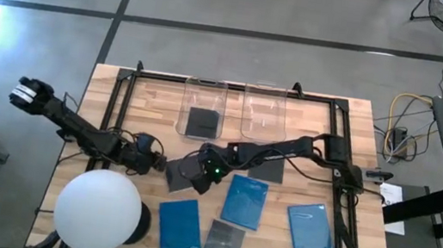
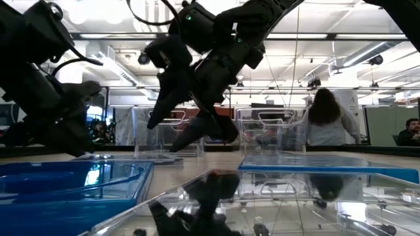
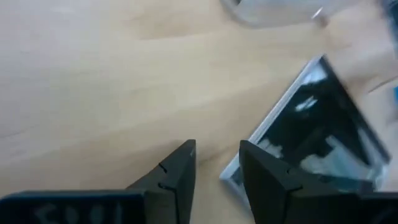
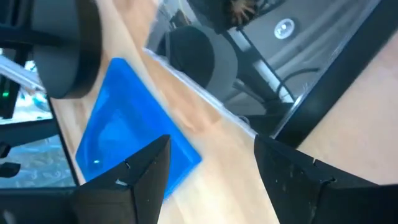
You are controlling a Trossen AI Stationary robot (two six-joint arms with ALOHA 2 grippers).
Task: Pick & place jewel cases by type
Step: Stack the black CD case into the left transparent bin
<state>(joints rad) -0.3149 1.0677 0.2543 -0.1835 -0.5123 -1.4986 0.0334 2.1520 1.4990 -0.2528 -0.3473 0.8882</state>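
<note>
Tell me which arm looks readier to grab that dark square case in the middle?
Probably the right. Its gripper hangs open right over the dark grey square plastic case at table centre. The left gripper, nearly closed, sits beside that case's edge.

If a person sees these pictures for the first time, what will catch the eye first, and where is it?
Probably the big white sphere at the table's front left corner, then the two dark arms meeting mid-table over a dark jewel case, the left tool beside it and the right tool open above it. Three bright blue jewel cases lie along the front, and one dark case sits in the left clear bin at the back.
</note>
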